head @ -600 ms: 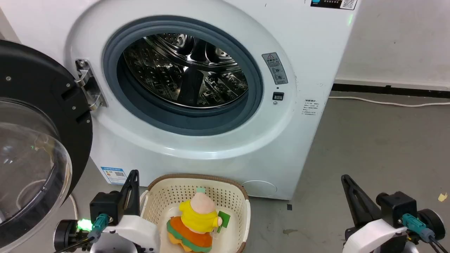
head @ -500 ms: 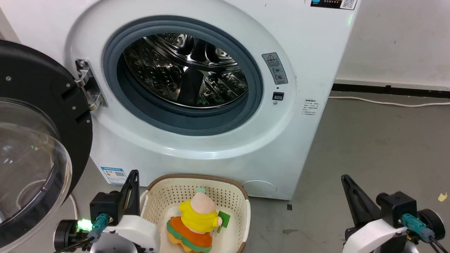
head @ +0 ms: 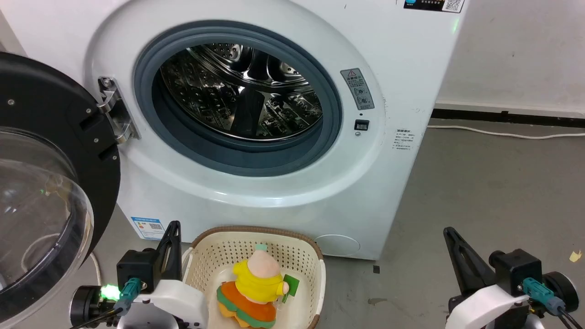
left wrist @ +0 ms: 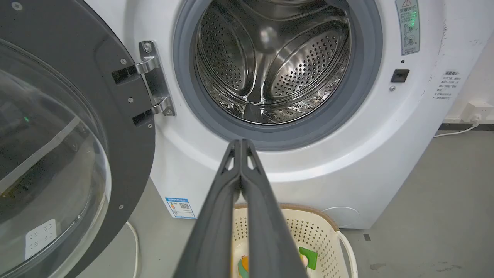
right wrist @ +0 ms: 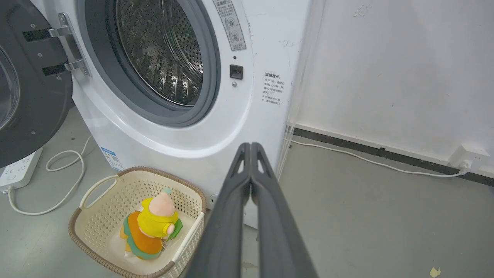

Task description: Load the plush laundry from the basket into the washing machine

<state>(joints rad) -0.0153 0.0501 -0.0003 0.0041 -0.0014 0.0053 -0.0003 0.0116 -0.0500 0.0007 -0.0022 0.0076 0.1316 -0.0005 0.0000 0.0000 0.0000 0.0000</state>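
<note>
Yellow-shirted and orange-skirted, the plush laundry is resting in the basket, pink head toward the washing machine. The basket is sitting on the floor just in front of the machine's base. We are holding both arms low. The left jaws are pressed together, gripping nothing, just beside the basket's left rim. The right jaws are likewise closed and empty, well apart from it on the right. The door is standing wide open to the left and the steel drum is showing bare, so we are judging nothing loaded yet and the pick-up as the step in hand. To do it well, we are thinking the left jaws, being nearer, should be spreading before going down. They should be coming in over the rim rather than across it and closing on the soft yellow middle, not the small green square piece. The toy is looking squashy, so a deep bite is seeming safer than a pinch.
</note>
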